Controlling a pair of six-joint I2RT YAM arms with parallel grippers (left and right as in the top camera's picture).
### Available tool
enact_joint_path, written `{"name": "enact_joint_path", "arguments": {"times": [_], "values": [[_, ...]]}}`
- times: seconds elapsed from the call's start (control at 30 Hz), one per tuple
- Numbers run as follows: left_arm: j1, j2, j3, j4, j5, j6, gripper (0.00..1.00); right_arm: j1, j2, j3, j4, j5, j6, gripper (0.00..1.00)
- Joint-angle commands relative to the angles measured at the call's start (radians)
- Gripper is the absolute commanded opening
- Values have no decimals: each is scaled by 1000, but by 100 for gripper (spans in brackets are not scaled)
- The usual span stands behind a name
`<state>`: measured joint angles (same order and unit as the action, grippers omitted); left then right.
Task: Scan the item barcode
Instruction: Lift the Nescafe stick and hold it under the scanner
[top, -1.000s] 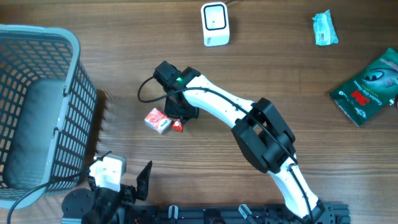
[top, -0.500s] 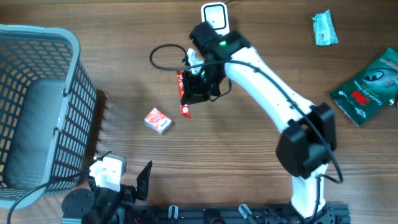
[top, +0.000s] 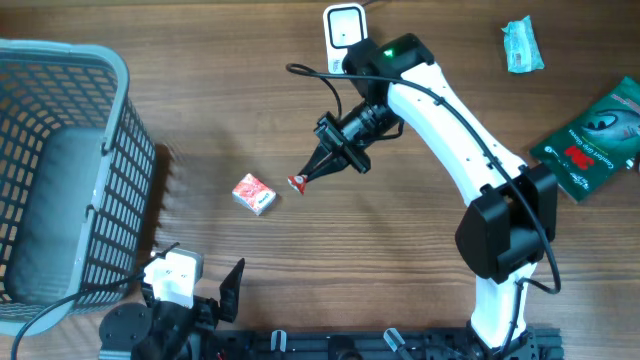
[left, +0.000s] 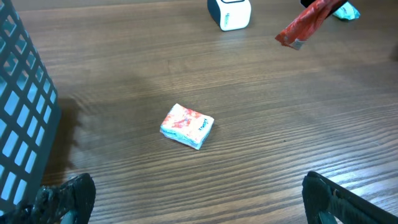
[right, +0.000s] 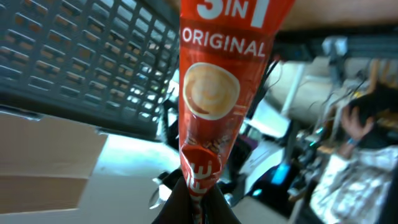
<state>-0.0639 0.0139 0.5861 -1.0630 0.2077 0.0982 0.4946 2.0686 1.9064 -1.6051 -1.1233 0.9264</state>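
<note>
The red coffee sachet (top: 298, 181) (its face reads "3 in 1 Original" in the right wrist view) hangs in the air left of centre in the overhead frame. The right gripper (top: 322, 166) pinches one end, its jaws clamped together on the pack. The white scanner (top: 346, 38) stands at the upper centre edge, well apart from the sachet. To scan well, I judge the arm should carry the pack before the scanner's window and turn the barcode side squarely toward it, though that side is not visible here. A small box (top: 254, 194) lies nearby. The left gripper (top: 205, 292) rests at lower left, jaws wide apart.
</note>
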Motion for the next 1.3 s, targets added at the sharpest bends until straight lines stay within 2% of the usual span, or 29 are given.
{"name": "enact_joint_path", "arguments": {"times": [0.0, 0.07, 0.13, 0.2, 0.23, 0.27, 0.4, 0.53, 0.63, 0.97, 1.03, 1.07, 1.13, 1.17, 1.27], "values": [[0, -5, 0, 2, 12, -9, 100, 5, 3, 4, -3, -110, 246, 5], [0, -5, 0, 2, 12, -9, 100, 2, 3, 4, 2, -136, 529, 10], [0, -5, 0, 2, 12, -9, 100, -7, 3, 4, 51, -135, 703, 9], [0, -5, 0, 2, 12, -9, 100, -20, 3, 3, 163, -113, 905, 9], [0, -5, 0, 2, 13, -9, 100, -30, 3, 3, 224, -74, 1071, 8], [0, -5, 0, 2, 12, -9, 100, -40, 3, 3, 269, -19, 1141, 6], [0, -5, 0, 2, 12, -9, 100, -104, 38, 3, 339, -45, 1141, 5], [0, -5, 0, 2, 12, -9, 100, -162, 85, 3, 195, -24, 1141, 4], [0, -5, 0, 2, 12, -9, 100, -208, 145, -1, -1, -29, 1138, 5], [0, -5, 0, 2, 12, -9, 100, -214, 150, -24, -1, -82, 1112, 5], [0, -5, 0, 2, 12, -9, 100, -214, 150, -24, 111, -89, 815, 4], [0, -5, 0, 2, 12, -9, 100, -214, 150, -24, 270, -130, 689, 4], [0, -5, 0, 2, 12, -9, 100, -215, 150, -23, 445, -157, 571, 4], [0, -5, 0, 2, 12, -9, 100, -214, 150, -23, 507, -147, 557, 4], [0, -5, 0, 2, 12, -9, 100, -205, 150, -23, 729, 6, 491, 4]]}}
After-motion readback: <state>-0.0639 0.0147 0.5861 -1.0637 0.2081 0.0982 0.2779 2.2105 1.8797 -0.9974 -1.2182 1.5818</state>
